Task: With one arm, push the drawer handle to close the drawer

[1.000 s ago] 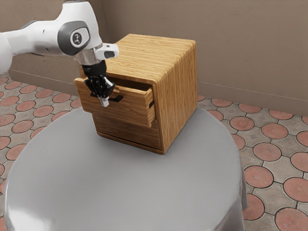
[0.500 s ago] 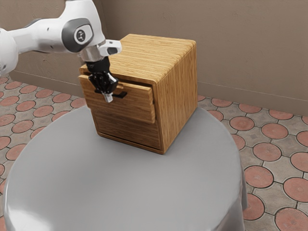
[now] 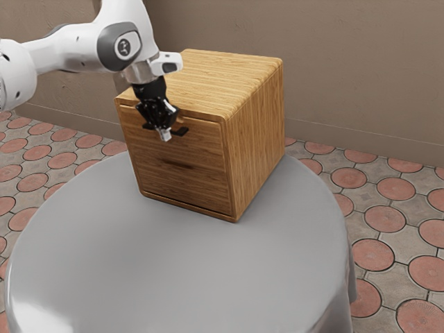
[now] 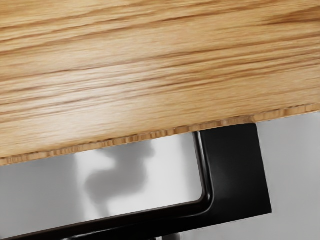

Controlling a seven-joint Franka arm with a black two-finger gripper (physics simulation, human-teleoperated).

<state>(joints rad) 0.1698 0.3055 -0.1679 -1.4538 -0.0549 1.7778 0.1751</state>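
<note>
Two wooden drawers, one above the other, face us from a light-brown, wood-grained, box-shaped cabinet (image 3: pixel 260 118) with rounded edges, standing between the exterior view's centre and its eleven o'clock. The upper drawer, with a flat brown wooden front (image 3: pixel 205 142), is the one we have to close; its front sits in the cabinet's frame and looks flush, so it reads as shut.

Our black two-finger gripper (image 3: pixel 165 132) is at the exterior view's ten o'clock, pointing down in front of that drawer, at its flat black bracket-shaped handle (image 3: pixel 181 131). One dark end of the handle shows at three o'clock from the gripper's lower end. We cannot tell whether our gripper is open or closed, nor whether it touches the handle.

Our white and grey jointed arm (image 3: pixel 66 48) comes in from ten o'clock. The lower drawer's wooden front (image 3: pixel 201 184) lies at six o'clock from the upper one. The round table under a smooth grey cover (image 3: pixel 173 277) spreads towards seven o'clock.

In the wrist view, the handle juts past the cabinet's straight wooden edge, and through its opening we see the grey cover with a soft shadow on it.
</note>
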